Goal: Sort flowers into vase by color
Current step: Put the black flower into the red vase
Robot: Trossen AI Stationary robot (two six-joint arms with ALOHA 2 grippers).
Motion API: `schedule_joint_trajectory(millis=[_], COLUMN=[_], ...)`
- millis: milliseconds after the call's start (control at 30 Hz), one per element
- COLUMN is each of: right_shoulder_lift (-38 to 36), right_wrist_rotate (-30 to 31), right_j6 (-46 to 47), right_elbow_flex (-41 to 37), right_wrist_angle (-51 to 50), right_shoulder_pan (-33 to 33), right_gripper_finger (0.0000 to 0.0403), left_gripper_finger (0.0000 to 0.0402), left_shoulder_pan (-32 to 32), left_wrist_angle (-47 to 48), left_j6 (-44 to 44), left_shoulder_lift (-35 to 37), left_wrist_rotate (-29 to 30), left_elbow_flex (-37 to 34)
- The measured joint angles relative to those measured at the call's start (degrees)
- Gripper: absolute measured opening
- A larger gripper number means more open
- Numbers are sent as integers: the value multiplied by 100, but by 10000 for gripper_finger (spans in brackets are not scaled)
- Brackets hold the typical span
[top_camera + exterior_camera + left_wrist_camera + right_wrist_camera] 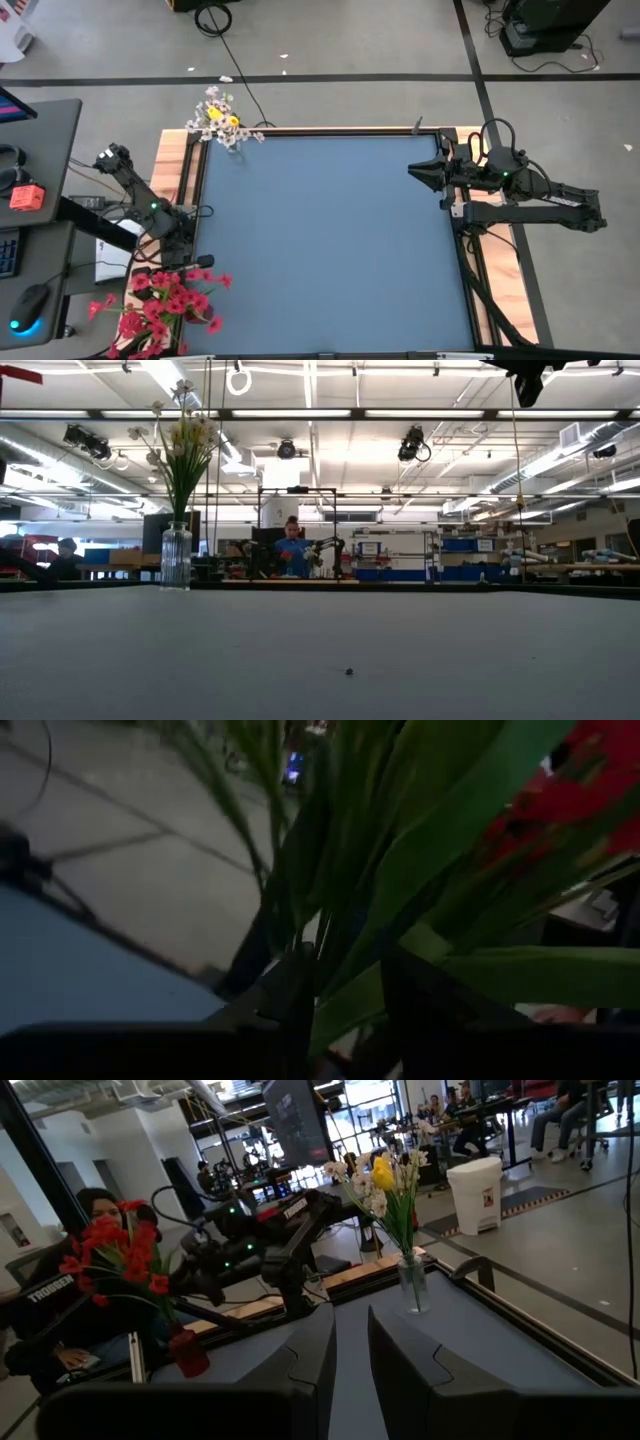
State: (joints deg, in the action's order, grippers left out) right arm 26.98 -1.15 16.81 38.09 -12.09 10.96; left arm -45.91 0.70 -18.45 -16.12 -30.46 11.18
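- High view: the blue table point(330, 240) is bare in the middle. A bunch of white and yellow flowers point(220, 120) stands at its far left corner. A bunch of red flowers point(165, 305) stands at its near left corner. The left gripper point(185, 262) is down among the red flowers. The right gripper point(418, 170) waits over the right edge of the table, and its fingers are a little apart.
- Low view: the white and yellow flowers point(183, 445) stand upright in a clear glass vase point(176, 557) on the far left of the table. A person in a blue top sits far off in the room.
- Left wrist view: green stems and leaves point(400, 870) fill the picture, with red flowers point(570, 795) behind them. The dark fingers point(290, 995) are part open, with stems between them.
- Right wrist view: the right arm's fingers point(400, 1355) have a small gap between them. Across the table are both bunches and the left arm point(290, 1230), which has "TROSSEN" written on it.
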Motion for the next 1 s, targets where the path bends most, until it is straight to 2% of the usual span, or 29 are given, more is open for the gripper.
schedule_joint_trajectory(millis=[133,467,800,900,1000], right_shoulder_lift=[0,0,0,0,-1], right_wrist_rotate=[0,0,0,0,0], right_j6=[-1,-1,-1,1,1], right_elbow_flex=[0,0,0,0,0], right_wrist_angle=[-1,-1,1,-1,1], right_shoulder_pan=[-2,0,-1,-2,-2], right_gripper_finger=[73,73,73,73,73], left_gripper_finger=[124,124,124,124,124], left_shoulder_pan=[0,82,184,184,207], left_wrist_angle=[464,932,978,1100,1673], left_j6=[-373,-1512,-1536,-1101,-447], left_shoulder_lift=[0,0,0,-4,6], left_wrist_rotate=[2,38,34,45,316], left_elbow_flex=[139,169,175,452,1001])
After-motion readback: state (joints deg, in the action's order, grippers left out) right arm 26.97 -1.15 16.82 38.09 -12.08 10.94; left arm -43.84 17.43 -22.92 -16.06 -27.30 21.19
